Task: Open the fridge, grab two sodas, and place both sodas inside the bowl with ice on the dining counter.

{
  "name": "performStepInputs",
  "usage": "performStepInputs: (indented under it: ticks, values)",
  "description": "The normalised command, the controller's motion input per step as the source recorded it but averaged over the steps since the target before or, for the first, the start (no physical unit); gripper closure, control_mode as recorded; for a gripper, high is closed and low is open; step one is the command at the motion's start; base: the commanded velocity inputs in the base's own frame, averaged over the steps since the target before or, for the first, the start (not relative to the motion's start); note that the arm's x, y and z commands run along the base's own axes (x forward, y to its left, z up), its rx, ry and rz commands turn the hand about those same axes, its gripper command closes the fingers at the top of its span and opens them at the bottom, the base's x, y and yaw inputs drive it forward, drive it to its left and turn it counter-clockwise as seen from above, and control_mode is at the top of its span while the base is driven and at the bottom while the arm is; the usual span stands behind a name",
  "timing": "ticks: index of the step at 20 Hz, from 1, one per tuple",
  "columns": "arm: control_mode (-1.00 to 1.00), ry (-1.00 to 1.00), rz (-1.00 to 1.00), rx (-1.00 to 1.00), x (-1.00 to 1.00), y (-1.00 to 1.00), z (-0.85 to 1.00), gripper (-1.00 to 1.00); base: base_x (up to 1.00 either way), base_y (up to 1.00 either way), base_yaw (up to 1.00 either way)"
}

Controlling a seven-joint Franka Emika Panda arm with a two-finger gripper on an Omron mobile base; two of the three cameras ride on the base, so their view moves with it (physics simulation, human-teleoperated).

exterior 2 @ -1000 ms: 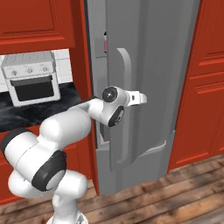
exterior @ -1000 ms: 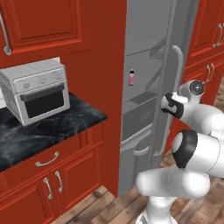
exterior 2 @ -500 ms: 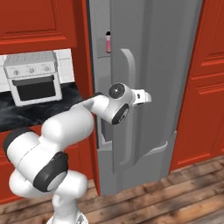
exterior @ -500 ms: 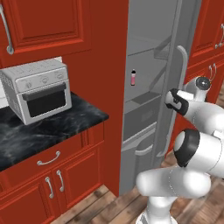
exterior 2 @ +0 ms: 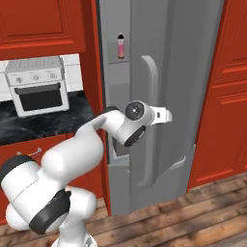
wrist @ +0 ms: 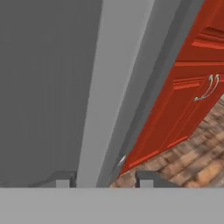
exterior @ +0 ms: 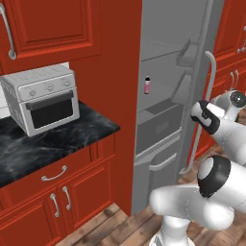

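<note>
So the fridge [exterior: 168, 62] is standing open, door [exterior 2: 193, 72] swung out toward me, and from the left base view I can look straight in at its grey shelves. One soda bottle [exterior: 147, 85], dark cap and pink body, stands upright near the front edge of a shelf about midway up, just inside the left wall; the right base view catches the same bottle [exterior 2: 120, 46] through the gap beside the door edge. Below that shelf there's a box-like grey compartment, and at the bottom a drawer [exterior: 161, 166] with a curved pull, shut, so I can't tell what's in it. My jaws are at the long vertical bar handle [exterior 2: 150, 96], about halfway down it. In the hand view the pale bar [wrist: 118, 87] runs up between my fingertips [wrist: 65, 178]. The left tip sits right against it, while a sliver of floor shows between the bar and the other tip, so I can't tell whether I'm actually clamped on. To the left of the fridge a white toaster oven [exterior: 43, 98] sits on the black marble tabletop [exterior: 57, 144] over red cabinets [exterior: 62, 197].
</note>
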Motion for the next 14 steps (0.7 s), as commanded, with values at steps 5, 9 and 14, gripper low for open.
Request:
performStepInputs:
  ticks: [5, 9, 14]
  values:
    - [-1.00, -0.09, 0.00, 0.01, -0.88, -0.02, 0.35, -1.00, 0.00, 0.00, 0.00]
    - [-1.00, -0.04, 0.00, 0.01, -0.83, 0.01, 0.63, -1.00, 0.00, 0.00, 0.00]
    - [-1.00, 0.00, 0.00, 0.00, -0.58, 0.26, 0.89, -1.00, 0.00, 0.00, 0.00]
